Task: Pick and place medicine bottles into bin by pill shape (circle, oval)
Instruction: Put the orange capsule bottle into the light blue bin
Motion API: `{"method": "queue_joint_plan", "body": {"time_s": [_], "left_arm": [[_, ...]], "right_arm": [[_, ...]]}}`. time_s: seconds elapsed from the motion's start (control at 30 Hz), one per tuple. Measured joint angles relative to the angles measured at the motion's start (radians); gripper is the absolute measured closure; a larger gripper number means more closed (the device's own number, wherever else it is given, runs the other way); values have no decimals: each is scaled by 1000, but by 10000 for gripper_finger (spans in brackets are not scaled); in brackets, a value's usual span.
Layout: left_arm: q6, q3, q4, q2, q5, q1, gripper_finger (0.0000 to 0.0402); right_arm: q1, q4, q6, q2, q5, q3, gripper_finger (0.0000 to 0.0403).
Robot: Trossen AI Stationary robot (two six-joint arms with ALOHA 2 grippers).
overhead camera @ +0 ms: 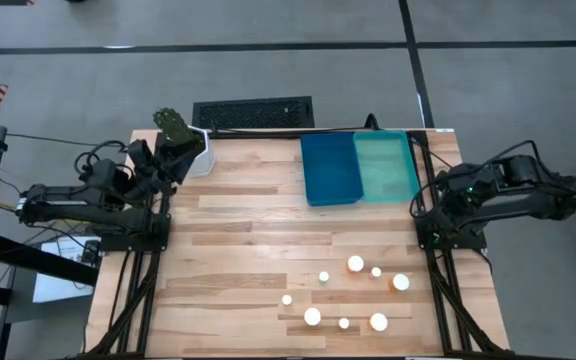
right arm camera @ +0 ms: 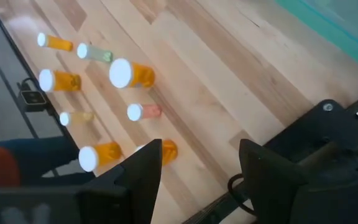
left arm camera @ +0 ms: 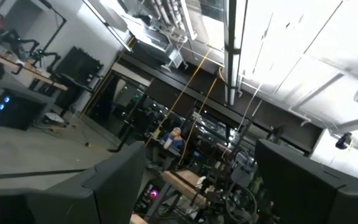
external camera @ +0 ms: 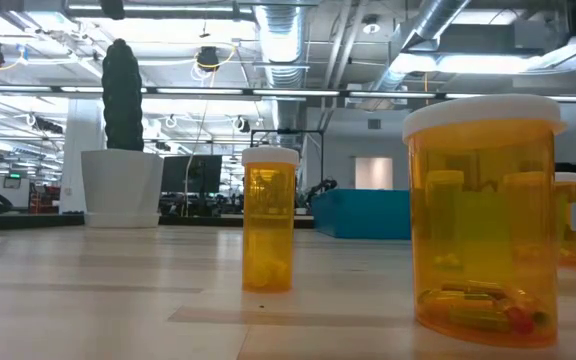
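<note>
Several medicine bottles with white caps (overhead camera: 355, 263) stand upright on the wooden table (overhead camera: 248, 230) near its near right corner. The low view shows a narrow amber bottle (external camera: 269, 220) and a wide amber one (external camera: 483, 230) with pills at its bottom. My left gripper (left arm camera: 210, 205) is open, raised at the table's left edge and pointing out into the room. My right gripper (right arm camera: 197, 180) is open at the table's right edge, slanting down toward the bottles (right arm camera: 131, 73), well short of them. Neither has anything between its fingers.
A blue bin (overhead camera: 330, 168) and a teal bin (overhead camera: 386, 165) stand side by side at the far edge, right of the middle. A white pot with a dark green plant (overhead camera: 183, 140) stands at the far left corner. Bare wood lies between bins and bottles.
</note>
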Motion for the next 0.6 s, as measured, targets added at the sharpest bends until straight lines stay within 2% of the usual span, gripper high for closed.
{"method": "queue_joint_plan", "body": {"time_s": [0.23,0.4,0.6], "left_arm": [[9,0,-2,0,-16,0,105],[9,0,-4,0,-25,0,105],[5,0,-28,0,-32,0,105]], "right_arm": [[0,110,35,7,15,0,176],[3,118,-22,24,30,0,178],[60,61,-72,134,-81,0,181]]}}
